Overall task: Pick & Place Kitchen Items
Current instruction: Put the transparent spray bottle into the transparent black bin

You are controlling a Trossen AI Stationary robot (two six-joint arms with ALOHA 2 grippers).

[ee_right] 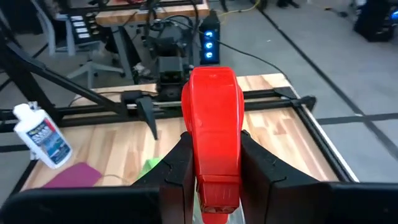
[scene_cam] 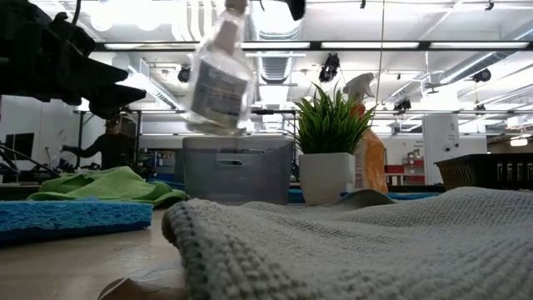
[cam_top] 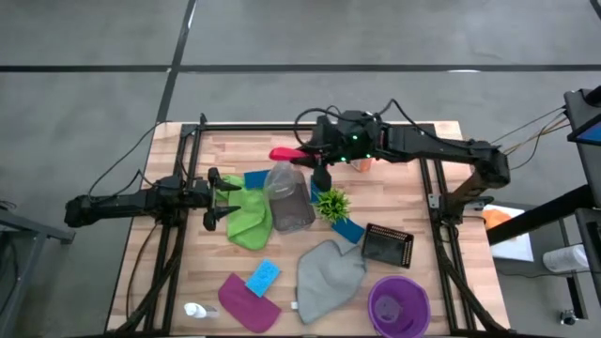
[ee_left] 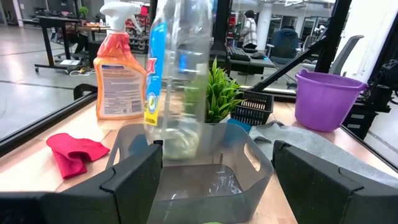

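my right gripper fingers pinching red trigger of clear bottle, bottle hanging over grey bin mid-bench. placing step. next: lower straight into bin, then release. left gripper fingers spread, waiting left of bin by green cloth.

We see a bin near the middle of the tabletop, and above it a spray bottle hangs in the right end effector, clamped at its trigger. Just left of the bin lies a cloth, with the left end effector at its left edge, fingers spread. Right of the bin stands the plant, and beyond it a basket. Nearer the front edge lie a second cloth, a sponge, a third cloth and a bucket at the right. A second spray bottle stands behind the bin.
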